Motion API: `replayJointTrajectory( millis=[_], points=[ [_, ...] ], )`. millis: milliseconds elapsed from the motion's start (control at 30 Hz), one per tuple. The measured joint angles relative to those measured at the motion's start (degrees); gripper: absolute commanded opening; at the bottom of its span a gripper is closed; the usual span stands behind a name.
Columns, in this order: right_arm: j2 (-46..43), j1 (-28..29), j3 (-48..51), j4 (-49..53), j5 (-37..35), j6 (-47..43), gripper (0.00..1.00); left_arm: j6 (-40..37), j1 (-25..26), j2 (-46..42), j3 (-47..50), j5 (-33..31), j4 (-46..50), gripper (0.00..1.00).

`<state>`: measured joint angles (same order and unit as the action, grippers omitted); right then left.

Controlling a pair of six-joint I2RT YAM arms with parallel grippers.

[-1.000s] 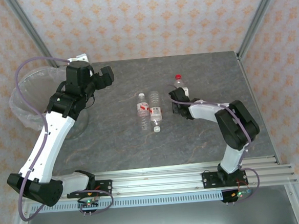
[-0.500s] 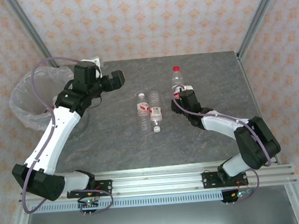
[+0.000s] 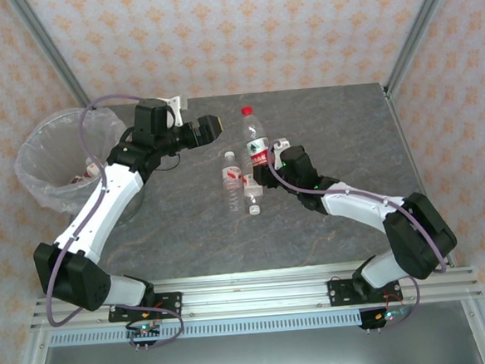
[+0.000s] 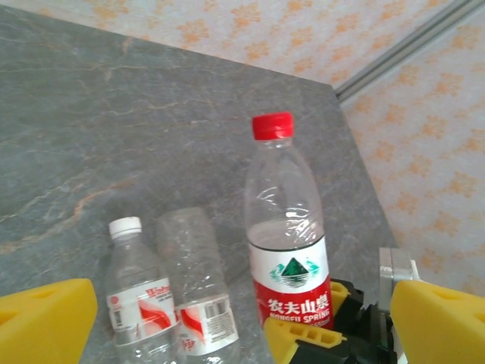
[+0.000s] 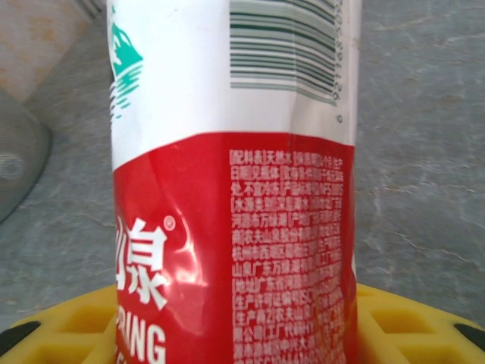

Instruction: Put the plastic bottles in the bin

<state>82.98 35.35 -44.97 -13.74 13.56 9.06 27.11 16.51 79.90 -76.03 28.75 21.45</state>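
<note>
While the right gripper (image 3: 265, 165) clamps the upright red-capped bottle (image 3: 255, 138) low on its label, well right of the bin (image 3: 33, 163), the left gripper (image 3: 214, 127) hangs wide open, empty, nearer the bin. I'd judge a handover, best gripped above the label.

Grey veined surface (image 3: 321, 118) at centre, backed by cream walls (image 3: 257, 31) with orange floral motifs, slanting aluminium posts (image 3: 419, 28) at upper left and right, metal rail (image 3: 258, 282) along the bottom.
</note>
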Motion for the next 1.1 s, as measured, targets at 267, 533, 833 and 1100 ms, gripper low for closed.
replayJointTrajectory(
  millis=[267, 533, 833, 1100],
  points=[
    [0.0, 2.05, -2.99, -1.36, 4.98, -0.42, 0.31, 3.21, 0.0, 3.15, 0.87, 3.08, -4.22, 1.0],
    [0.48, 5.14, -5.77, -2.05, 7.58, -1.09, 0.31, 6.8, 0.0, 7.61, -0.46, 5.55, -6.27, 1.0],
    [1.51, 8.0, -8.81, -3.13, 9.42, -0.61, 0.32, 7.39, 0.0, 7.61, -0.87, 5.6, -6.47, 1.0],
    [3.15, 8.0, -9.62, -4.96, 9.64, 0.81, 0.32, 7.04, 0.66, 7.61, -0.87, 7.28, -6.32, 0.94]
  ],
)
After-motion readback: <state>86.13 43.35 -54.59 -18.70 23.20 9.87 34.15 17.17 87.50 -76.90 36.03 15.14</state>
